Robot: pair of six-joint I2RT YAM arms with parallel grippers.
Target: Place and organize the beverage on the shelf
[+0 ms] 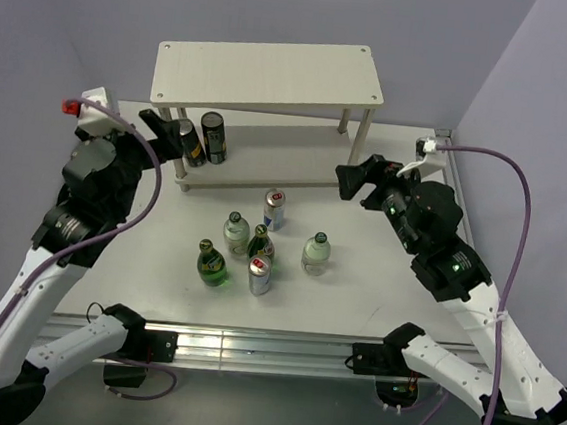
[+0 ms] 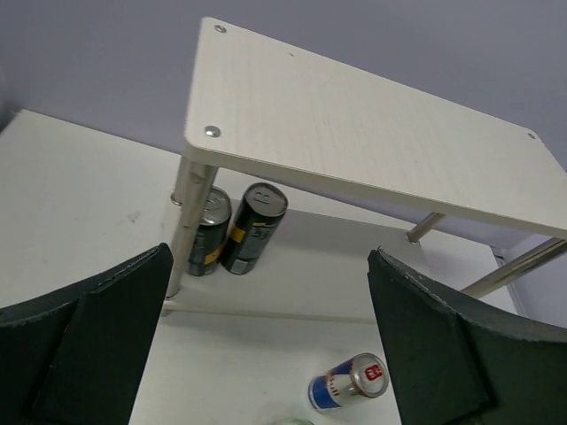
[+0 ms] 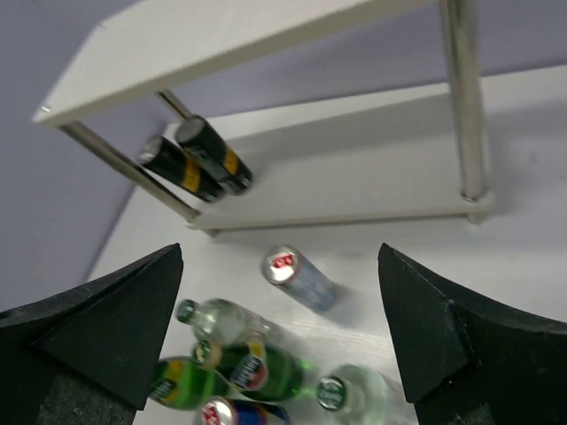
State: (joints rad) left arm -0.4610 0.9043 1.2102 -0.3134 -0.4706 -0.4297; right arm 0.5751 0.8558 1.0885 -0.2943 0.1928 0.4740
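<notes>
The pale wood two-tier shelf (image 1: 267, 70) stands at the back of the table. Six drinks stand grouped in front of it: two silver-blue cans (image 1: 274, 210) (image 1: 258, 275), two clear bottles with green caps (image 1: 236, 231) (image 1: 316, 253), and two green bottles (image 1: 260, 242) (image 1: 213, 264). My left gripper (image 1: 171, 126) is open and empty by the shelf's left end; in its wrist view (image 2: 268, 266) a silver-blue can (image 2: 350, 382) lies below. My right gripper (image 1: 352, 182) is open and empty near the shelf's right front leg, above the group (image 3: 280, 257).
Two black cans with yellow marks (image 1: 202, 138) stand on the lower board at its left end, also in the left wrist view (image 2: 239, 228) and the right wrist view (image 3: 199, 161). The shelf's front legs (image 2: 190, 221) (image 3: 462, 97) stand close to both grippers. Walls close in behind and at the sides.
</notes>
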